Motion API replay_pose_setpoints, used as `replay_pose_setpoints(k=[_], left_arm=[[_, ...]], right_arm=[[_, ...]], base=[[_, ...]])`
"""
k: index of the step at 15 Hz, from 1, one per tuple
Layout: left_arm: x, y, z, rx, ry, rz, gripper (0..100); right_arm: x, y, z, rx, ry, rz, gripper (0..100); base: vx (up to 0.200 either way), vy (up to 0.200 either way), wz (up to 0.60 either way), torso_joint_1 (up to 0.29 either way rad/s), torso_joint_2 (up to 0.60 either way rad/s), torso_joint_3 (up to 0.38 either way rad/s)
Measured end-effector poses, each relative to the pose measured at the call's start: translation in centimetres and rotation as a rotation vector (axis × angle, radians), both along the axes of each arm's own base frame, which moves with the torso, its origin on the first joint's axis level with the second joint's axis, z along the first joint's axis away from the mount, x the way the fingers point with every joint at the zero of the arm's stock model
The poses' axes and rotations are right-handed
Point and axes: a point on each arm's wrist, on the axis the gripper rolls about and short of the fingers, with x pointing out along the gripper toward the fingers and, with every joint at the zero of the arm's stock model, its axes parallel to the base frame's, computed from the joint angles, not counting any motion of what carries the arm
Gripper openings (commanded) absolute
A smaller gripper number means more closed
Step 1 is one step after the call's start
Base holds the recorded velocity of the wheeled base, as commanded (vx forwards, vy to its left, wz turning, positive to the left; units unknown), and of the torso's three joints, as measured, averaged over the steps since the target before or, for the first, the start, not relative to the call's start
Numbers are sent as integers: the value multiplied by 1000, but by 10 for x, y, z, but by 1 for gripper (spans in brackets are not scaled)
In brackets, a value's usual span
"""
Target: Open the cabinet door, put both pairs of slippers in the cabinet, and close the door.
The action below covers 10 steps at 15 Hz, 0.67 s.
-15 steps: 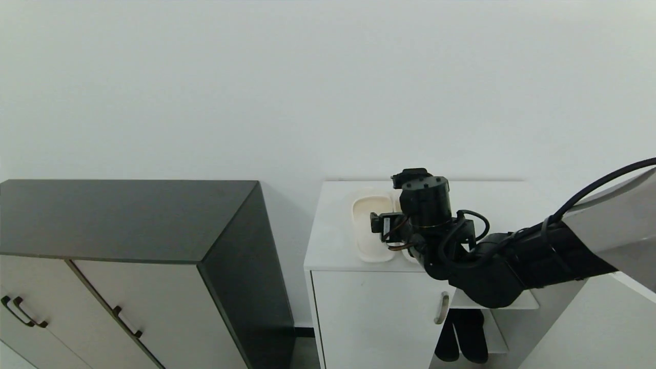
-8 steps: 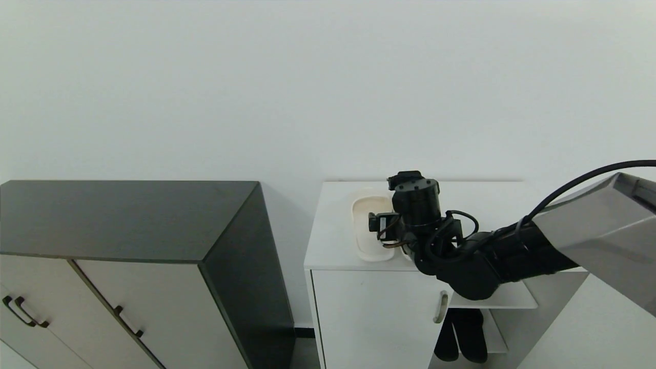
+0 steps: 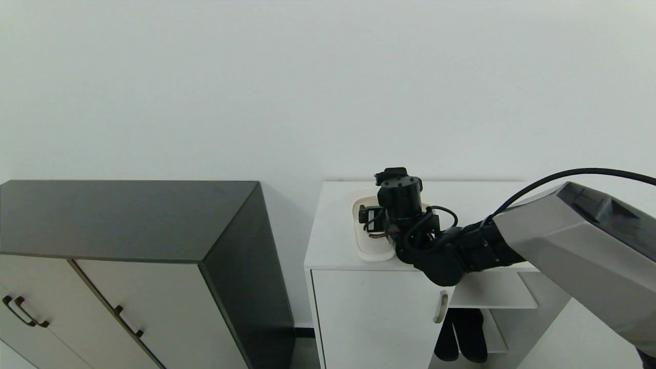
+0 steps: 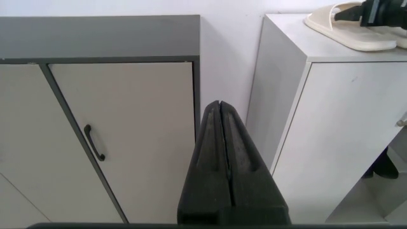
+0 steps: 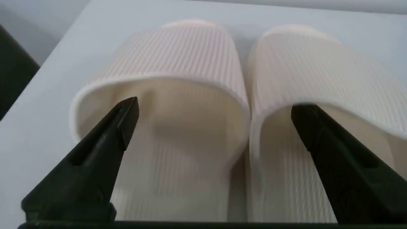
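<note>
We list:
- Cream slippers: one pair, ribbed foam with rounded toes, lying side by side atop the smooth, boxy white cabinet.
- Right gripper: black tapered fingers spread wide over the pair.
- Left gripper: matte black jaws pressed together, before the grey cabinet.
- Black slippers: on the white cabinet's lower shelf.

slippers on cabinet top, second pair inside, sideboard left

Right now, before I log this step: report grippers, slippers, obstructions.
Right gripper open, at the cream slippers atop white cabinet. Left gripper shut, empty. Black slippers inside, at the bottom. No obstruction seen.
</note>
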Motion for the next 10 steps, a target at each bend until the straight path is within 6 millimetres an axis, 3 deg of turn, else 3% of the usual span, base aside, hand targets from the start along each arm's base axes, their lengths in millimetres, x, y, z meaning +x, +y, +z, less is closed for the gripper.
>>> replay_pose_setpoints(k=[2, 3, 10], left_arm=[[0, 0, 0, 0, 0, 0, 0], [0, 0, 0, 0, 0, 0, 0], [0, 0, 0, -1, 0, 0, 0]], right_arm=[[7, 1, 0, -1, -13, -9, 100], [9, 1, 0, -9, -18, -17, 0], [15, -1, -2, -25, -26, -46, 0]], base=[[0, 0, 0, 0, 0, 0], [0, 0, 0, 0, 0, 0], [0, 0, 0, 0, 0, 0]])
